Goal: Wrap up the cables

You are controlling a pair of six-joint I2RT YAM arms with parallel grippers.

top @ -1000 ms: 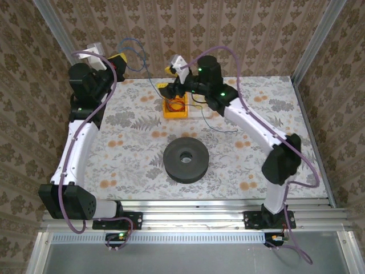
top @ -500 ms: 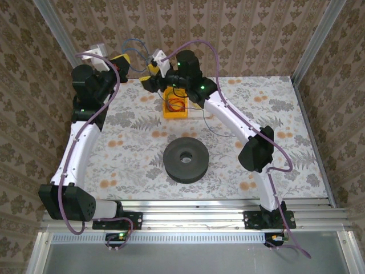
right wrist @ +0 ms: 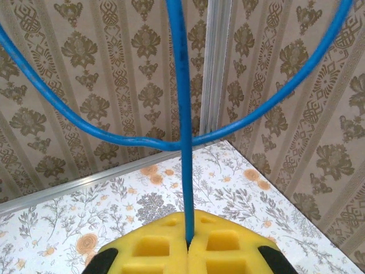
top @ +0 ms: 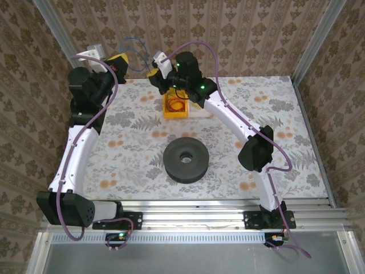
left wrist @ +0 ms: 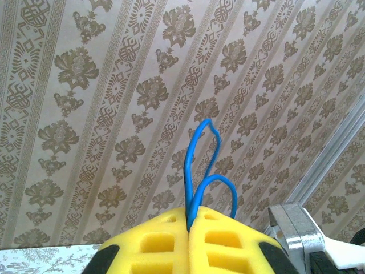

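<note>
Lying centrally, black spool (top: 185, 160) — yellow tray (top: 175, 115) beyond, blue cable (right wrist: 179, 114) held aloft.

blue cable (right wrist: 180, 114): thin and flexible, raised off the table by the far wall. one straight strand rises from the seam of the closed right gripper (right wrist: 187, 244), crossed by a wide sagging arc of the same cable. the left gripper (left wrist: 188, 227) pinches it too, and a narrow upright loop stands out of that seam with a second curl beside it. orange cable (top: 175, 104): a small loose coil lying in the yellow tray (top: 175, 116) on the far middle of the table.
</note>
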